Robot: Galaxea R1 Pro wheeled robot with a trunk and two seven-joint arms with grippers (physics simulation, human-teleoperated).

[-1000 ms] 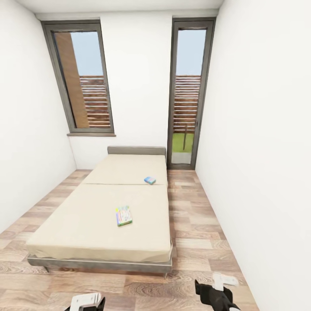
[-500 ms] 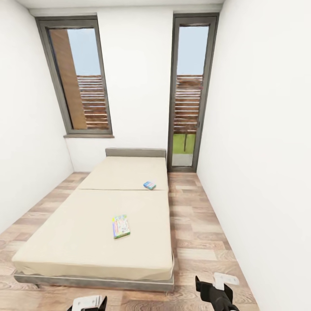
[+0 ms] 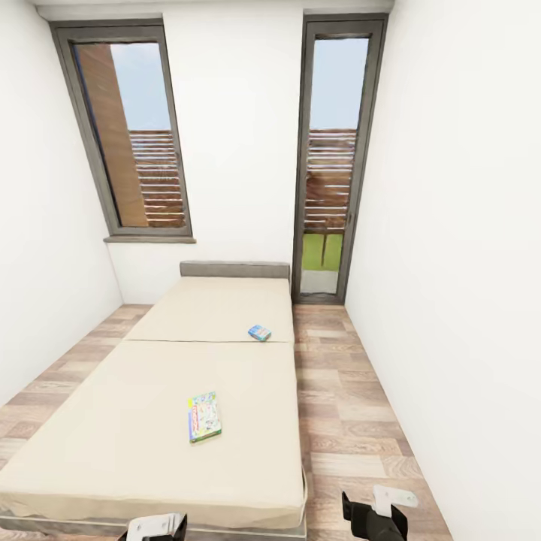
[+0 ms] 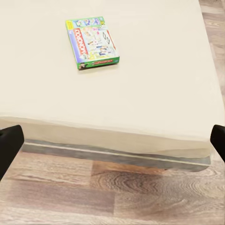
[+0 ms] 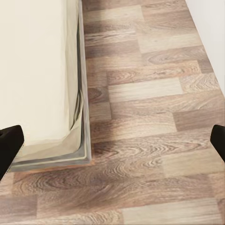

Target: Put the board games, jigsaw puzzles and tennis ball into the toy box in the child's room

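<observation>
left gripper [image 4: 112,136], fingers spread wide, faces the low cream-beige bed [image 3: 150,451]; a green-edged flat board game box [image 3: 204,416] lies mid-mattress, a small blue game box [image 3: 260,332] farther back; right gripper [image 5: 112,138], likewise spread, above wood-plank floor [image 3: 353,421].

The green-edged board game [image 4: 92,42] on the bed [image 4: 140,93] reads "MONOPOLY" along its red band.
</observation>
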